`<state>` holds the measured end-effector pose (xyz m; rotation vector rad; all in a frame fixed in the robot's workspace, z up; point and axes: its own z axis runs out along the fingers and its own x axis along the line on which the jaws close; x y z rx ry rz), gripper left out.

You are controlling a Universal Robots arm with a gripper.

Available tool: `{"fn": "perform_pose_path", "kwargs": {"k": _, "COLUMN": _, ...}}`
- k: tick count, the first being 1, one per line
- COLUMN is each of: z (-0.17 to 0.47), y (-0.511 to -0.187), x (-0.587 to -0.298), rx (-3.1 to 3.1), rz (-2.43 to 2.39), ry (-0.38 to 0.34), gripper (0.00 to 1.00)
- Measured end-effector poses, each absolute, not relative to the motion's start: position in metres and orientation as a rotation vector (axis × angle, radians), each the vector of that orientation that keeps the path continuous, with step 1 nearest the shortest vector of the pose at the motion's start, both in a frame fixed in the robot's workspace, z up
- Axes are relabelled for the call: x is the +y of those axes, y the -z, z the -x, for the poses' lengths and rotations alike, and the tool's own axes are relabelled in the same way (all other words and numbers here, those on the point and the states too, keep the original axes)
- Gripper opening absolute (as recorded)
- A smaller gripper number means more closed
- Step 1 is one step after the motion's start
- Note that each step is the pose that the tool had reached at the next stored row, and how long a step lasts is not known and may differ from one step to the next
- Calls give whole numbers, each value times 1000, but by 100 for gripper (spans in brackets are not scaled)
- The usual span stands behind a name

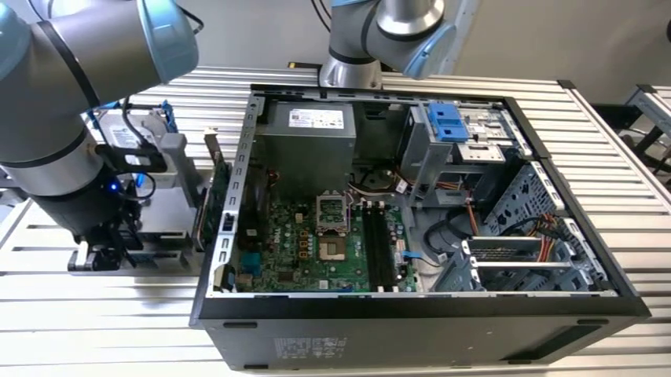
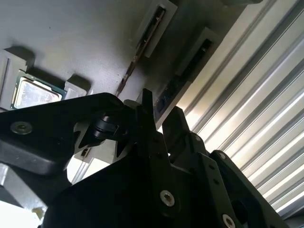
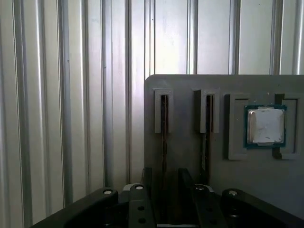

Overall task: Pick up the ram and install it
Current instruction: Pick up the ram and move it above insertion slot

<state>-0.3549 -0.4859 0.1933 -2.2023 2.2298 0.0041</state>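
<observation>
First wrist view: the black two-fingered gripper (image 3: 165,175) is being held with its claw apart, in line with the thin dark ram stick (image 3: 164,118). The stick is standing edge-on in a slot of the grey holder plate (image 3: 185,152). In the exterior view, this is sitting at nine o'clock from the open black computer case (image 1: 419,322). A square, centred descent is being called for, so that both pads meet the flat faces together.

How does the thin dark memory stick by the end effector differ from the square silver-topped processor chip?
The thin dark memory stick is long and stands on edge in a slot; the square silver-topped processor chip lies flat. The end effector straddles the stick, not the chip. Both sit in the grey holder plate.
</observation>
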Motion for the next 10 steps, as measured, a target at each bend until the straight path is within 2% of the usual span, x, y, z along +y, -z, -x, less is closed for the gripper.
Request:
{"fn": "perform_pose_path", "kwargs": {"k": 6, "z": 355, "y": -193, "x": -486, "rx": 2230, "rz": 2202, "ry": -4, "gripper": 100}}
{"fn": "perform_pose_path", "kwargs": {"k": 7, "z": 355, "y": -193, "x": -486, "rx": 2230, "rz": 2202, "ry": -4, "gripper": 0}}
{"fn": "perform_pose_path", "kwargs": {"k": 10, "z": 355, "y": -193, "x": -486, "rx": 2230, "rz": 2203, "ry": -4, "gripper": 0}}
